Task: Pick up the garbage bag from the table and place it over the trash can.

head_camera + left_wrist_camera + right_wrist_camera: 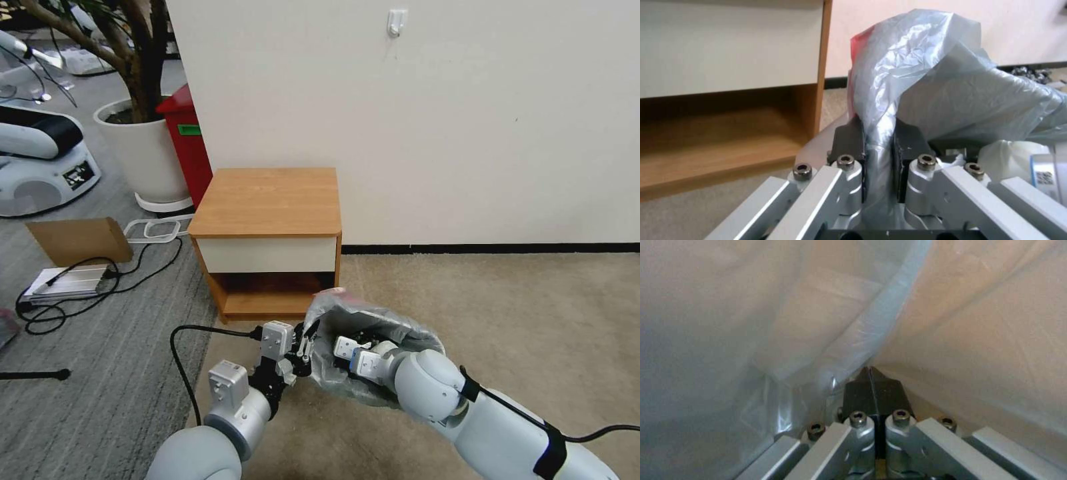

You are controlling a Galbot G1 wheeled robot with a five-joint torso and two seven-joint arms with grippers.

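Before one table [267, 200], one garbage bag [373, 320] — left gripper [879, 146] pinching, right gripper [870, 386] inside.

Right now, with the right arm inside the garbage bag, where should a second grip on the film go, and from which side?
Likely the pinkish rim of the garbage bag, on the table side, coming from outside the mouth. The left gripper already pinches a fold of film near the mouth's left edge, and the right gripper sits shut inside the bag, so that free rim is the open stretch left to spread.
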